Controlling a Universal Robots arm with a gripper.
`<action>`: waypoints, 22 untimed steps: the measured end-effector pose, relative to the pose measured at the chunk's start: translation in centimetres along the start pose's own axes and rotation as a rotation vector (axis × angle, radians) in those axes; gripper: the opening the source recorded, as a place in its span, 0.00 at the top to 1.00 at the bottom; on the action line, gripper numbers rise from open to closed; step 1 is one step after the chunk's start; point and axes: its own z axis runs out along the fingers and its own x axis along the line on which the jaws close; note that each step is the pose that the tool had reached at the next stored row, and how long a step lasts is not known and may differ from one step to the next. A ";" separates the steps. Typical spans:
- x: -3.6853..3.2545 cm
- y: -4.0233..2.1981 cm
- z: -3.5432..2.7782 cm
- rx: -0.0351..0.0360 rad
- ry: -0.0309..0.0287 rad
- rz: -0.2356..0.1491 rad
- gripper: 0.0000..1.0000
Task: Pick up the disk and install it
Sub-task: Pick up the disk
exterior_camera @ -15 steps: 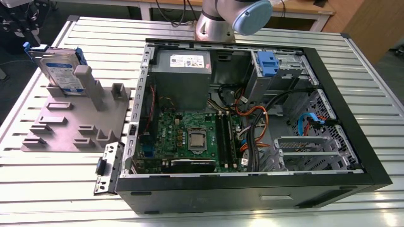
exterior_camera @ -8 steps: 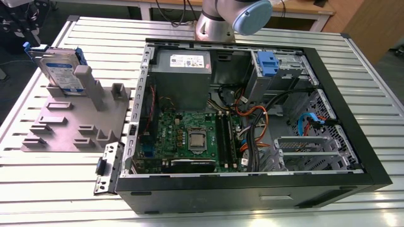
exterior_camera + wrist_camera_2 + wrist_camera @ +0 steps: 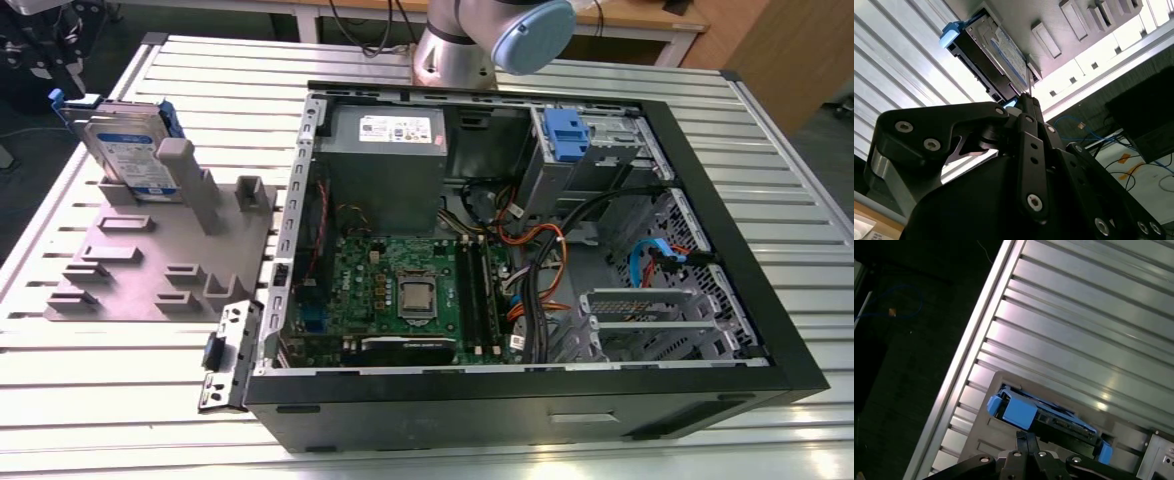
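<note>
1. The disk (image 3: 131, 150) stands on edge in a grey rack (image 3: 147, 275) on the bench (image 3: 80, 400), off the exterior view's left of the open computer case (image 3: 747, 250).
2. In the first wrist view it sits just ahead of the claw (image 3: 1026, 436), its long edge lying crosswise to the tips.
3. The claw is pinched closed, gripping nothing.

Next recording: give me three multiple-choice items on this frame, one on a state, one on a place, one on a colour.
1. The computer case is: A open, insides showing; B closed; C wrapped.
2. The disk is: A inside the case; B upright in the grey fixture; C on a shelf.
3. The disk's rails are: A red; B yellow; C blue.

1 A, the motherboard is exposed. 2 B, it stands on edge at the exterior view's left of the case. 3 C, blue in both wrist views.
</note>
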 end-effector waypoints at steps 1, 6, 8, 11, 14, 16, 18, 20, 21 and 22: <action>0.00 0.00 0.00 0.0000 0.0001 -0.004 0.89; 0.00 0.00 0.00 0.0000 0.0008 -0.017 0.89; 0.00 0.00 0.00 0.0000 0.0009 -0.021 0.89; 0.00 0.00 0.00 -0.0001 0.0012 -0.026 0.89; 0.00 0.00 0.00 -0.0001 0.0013 -0.031 0.89; 0.00 0.00 0.00 -0.0001 0.0015 -0.034 0.89; 0.00 0.00 0.00 -0.0001 0.0016 -0.037 0.89; 0.00 0.00 0.00 -0.0001 0.0017 -0.039 0.89; 0.00 0.00 0.00 -0.0001 0.0017 -0.040 0.89; 0.00 0.00 0.00 -0.0001 0.0018 -0.041 0.89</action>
